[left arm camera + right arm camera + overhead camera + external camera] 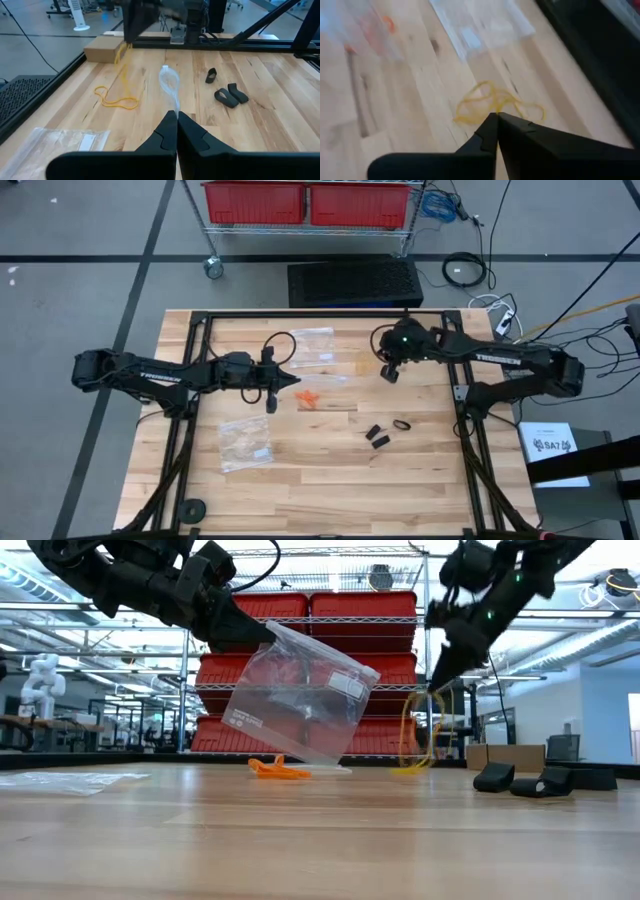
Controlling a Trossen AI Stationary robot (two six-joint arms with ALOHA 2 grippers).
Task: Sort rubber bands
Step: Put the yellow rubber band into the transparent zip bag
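My left gripper [274, 387] is shut on a clear zip bag [300, 695] that hangs above the table. Orange rubber bands [310, 397] lie in a small heap just right of it, and show below the bag in the low view [277, 769]. My right gripper [388, 371] is shut on a bunch of pale yellow bands [415, 730]. Black bands [385, 432] lie on the wood toward the near right and also show in the left wrist view [227, 94]. My left gripper pinches the bag's upper corner [262, 632] between its two shut fingers [167, 131]. The bag hangs below the fingers, tilted, with its lower corner [335, 762] close over the table. My right gripper pinches the top of the yellow bands [432, 690] between its fingertips, pointing down from above. The strands hang below the fingers [124, 60], and their lower loops [117, 102] lie on the table.
Two more clear bags lie flat, one at the far middle [313, 345] and one at the near left [245, 443]. The black frame rails [460, 395] run along both sides of the table. A red-bin shelf [330, 650] stands beyond the far edge.
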